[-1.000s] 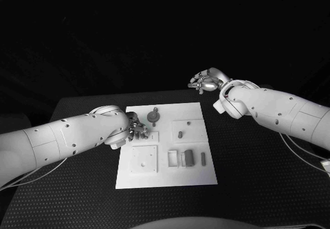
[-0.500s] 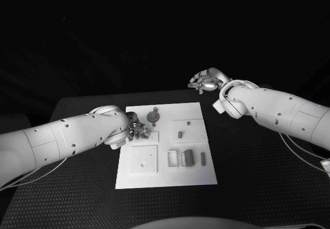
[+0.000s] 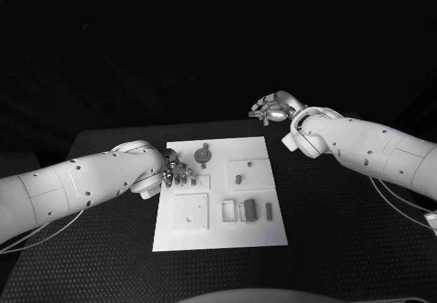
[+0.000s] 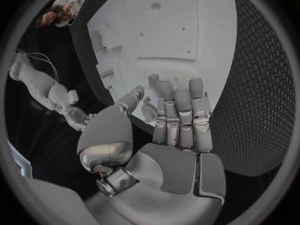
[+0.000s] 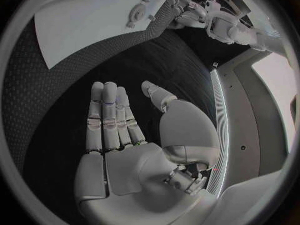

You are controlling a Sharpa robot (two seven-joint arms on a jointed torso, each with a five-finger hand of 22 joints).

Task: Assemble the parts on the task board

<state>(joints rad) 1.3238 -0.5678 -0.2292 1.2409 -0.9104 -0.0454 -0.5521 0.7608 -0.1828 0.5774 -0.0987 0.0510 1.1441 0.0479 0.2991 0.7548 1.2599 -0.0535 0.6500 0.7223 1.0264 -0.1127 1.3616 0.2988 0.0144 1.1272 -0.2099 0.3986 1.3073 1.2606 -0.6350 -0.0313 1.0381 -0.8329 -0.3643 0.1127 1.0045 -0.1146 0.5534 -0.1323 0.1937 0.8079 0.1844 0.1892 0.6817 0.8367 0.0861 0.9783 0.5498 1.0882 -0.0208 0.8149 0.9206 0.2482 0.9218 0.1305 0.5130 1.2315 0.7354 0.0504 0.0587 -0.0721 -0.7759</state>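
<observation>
The white task board (image 3: 259,235) lies in the middle of the black table. On it are a round grey part (image 3: 202,153) with a stub, a small peg (image 3: 237,178), a square plate (image 3: 191,210) and grey blocks (image 3: 249,209). My left hand (image 3: 177,172) hangs over the board's left edge beside a small slotted square (image 3: 193,182). Its fingers (image 4: 180,110) are straight, the thumb is apart, and it holds nothing. The board (image 4: 187,35) lies under those fingers. My right hand (image 3: 271,108) is raised past the board's far right corner. Its straight fingers (image 5: 109,120) hold nothing.
Black textured table (image 3: 346,240) surrounds the board on every side. In the right wrist view, the board (image 5: 87,20) lies well away from that hand, with dark table (image 5: 75,85) between them. The table's back edge runs just beyond the board.
My left arm has shifted slightly towards the table's left side, and its hand has stayed at the board's left edge. The right hand has hardly moved.
</observation>
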